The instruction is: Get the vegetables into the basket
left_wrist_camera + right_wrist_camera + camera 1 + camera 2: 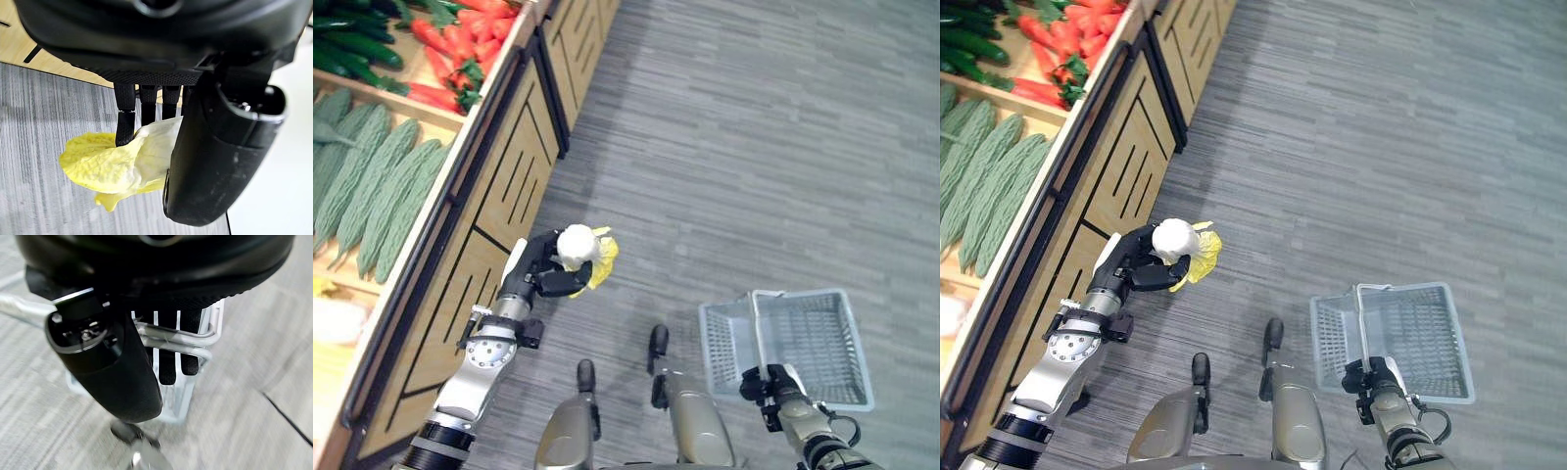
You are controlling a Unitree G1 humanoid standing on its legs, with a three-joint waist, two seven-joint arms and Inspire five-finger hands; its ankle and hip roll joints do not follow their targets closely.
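Two hands at work: one is carrying produce, one is carrying the container.
Shelf: the wooden display stand is running along the robot's left, with green bitter gourds and carrots lying in its bins.
Left hand: the left hand is curling its fingers and thumb round a cabbage, holding it in the air just beside the stand's front and above the floor.
Cabbage: it is showing a pale white rounded base and loose, crinkled yellow leaves that are spilling out past the fingers; it looks light and soft.
Right hand: the right hand is gripping the wire handle of the basket, fingers wrapped round it, with the basket hanging at the robot's right, well apart from the cabbage.
Basket contents: nothing is showing inside it.
Step in hand: probably the carry from stand to basket.
Next move: the left arm would need to be swinging rightward across the body until the cabbage is over the open top, then loosening its fingers.
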